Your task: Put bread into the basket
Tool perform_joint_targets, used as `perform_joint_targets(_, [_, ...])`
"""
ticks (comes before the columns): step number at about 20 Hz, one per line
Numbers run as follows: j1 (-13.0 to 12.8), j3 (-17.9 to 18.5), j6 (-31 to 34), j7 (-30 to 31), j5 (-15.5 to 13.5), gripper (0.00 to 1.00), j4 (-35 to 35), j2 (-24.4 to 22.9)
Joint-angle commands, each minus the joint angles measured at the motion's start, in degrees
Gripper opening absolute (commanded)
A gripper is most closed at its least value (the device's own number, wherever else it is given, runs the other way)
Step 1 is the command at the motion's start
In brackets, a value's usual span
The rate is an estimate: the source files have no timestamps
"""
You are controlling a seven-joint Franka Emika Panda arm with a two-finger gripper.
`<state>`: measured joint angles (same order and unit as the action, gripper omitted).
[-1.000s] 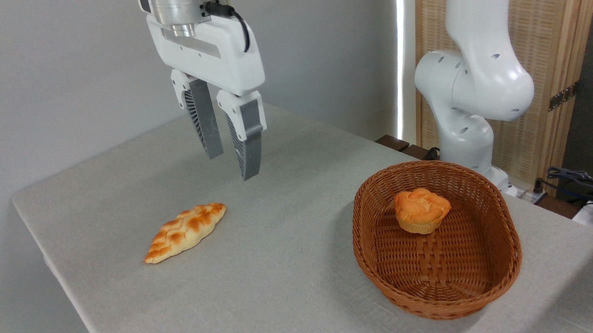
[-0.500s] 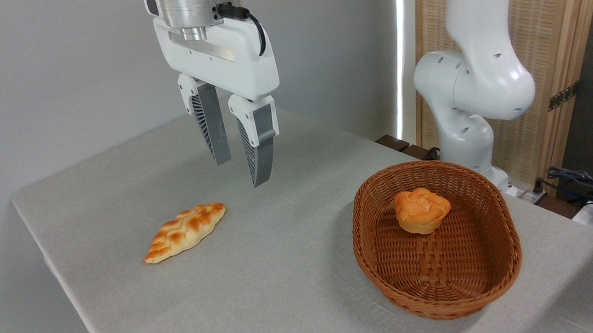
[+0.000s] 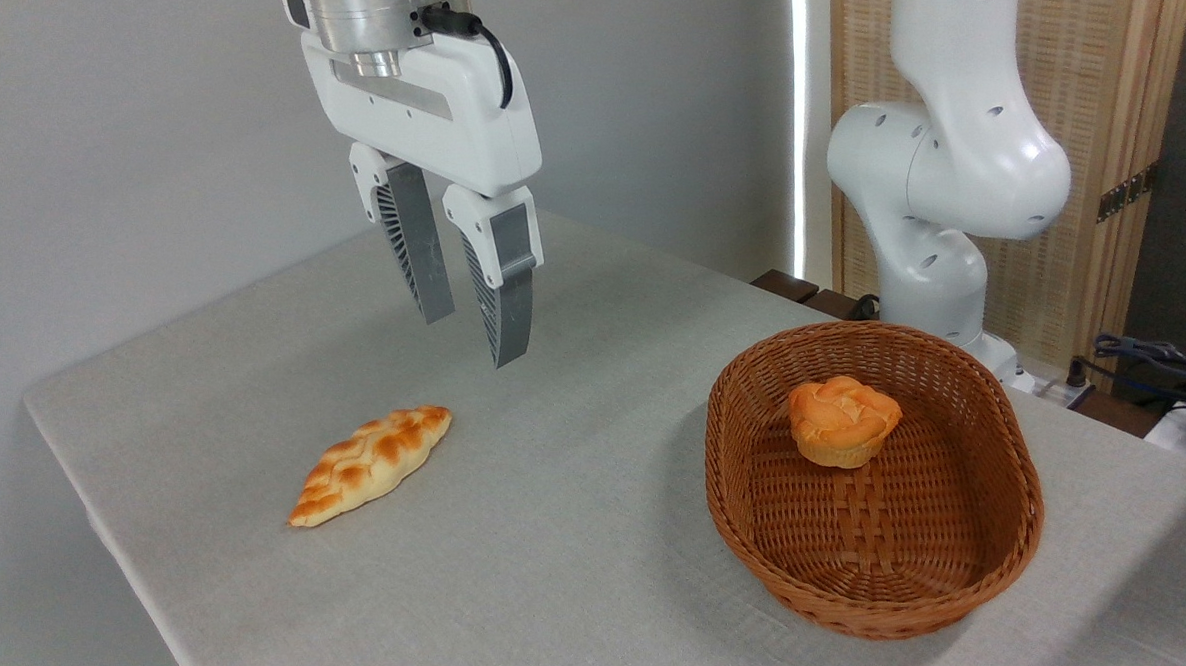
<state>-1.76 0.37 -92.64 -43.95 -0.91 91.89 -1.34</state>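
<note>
The bread [image 3: 843, 421], a small round orange bun with a lumpy top, rests inside the brown wicker basket [image 3: 1003, 545], toward its far end. My gripper [image 3: 473, 338] hangs in the air well to the left of the basket, above the table and up and to the right of a braided loaf. Its two grey fingers [image 3: 508, 297] stand wide apart with nothing between them.
A golden braided loaf [image 3: 371, 464] lies on the grey table [image 3: 564, 574] at the left. The arm's white base [image 3: 933, 208] stands behind the basket. Cables [image 3: 1165, 363] lie at the far right. The table's left edge is near the loaf.
The gripper shifted slightly right between the first two frames, then came back a little to the left. The bun, basket and loaf have not moved.
</note>
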Motion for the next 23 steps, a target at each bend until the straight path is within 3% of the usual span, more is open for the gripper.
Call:
perform_joint_targets(1, [0.79, -0.11, 0.26, -0.44, 0.21, 1.00, -0.40, 0.11])
perform_joint_targets(23, [0.79, -0.11, 1.84, -0.17, -0.32, 1.00, -0.40, 0.11])
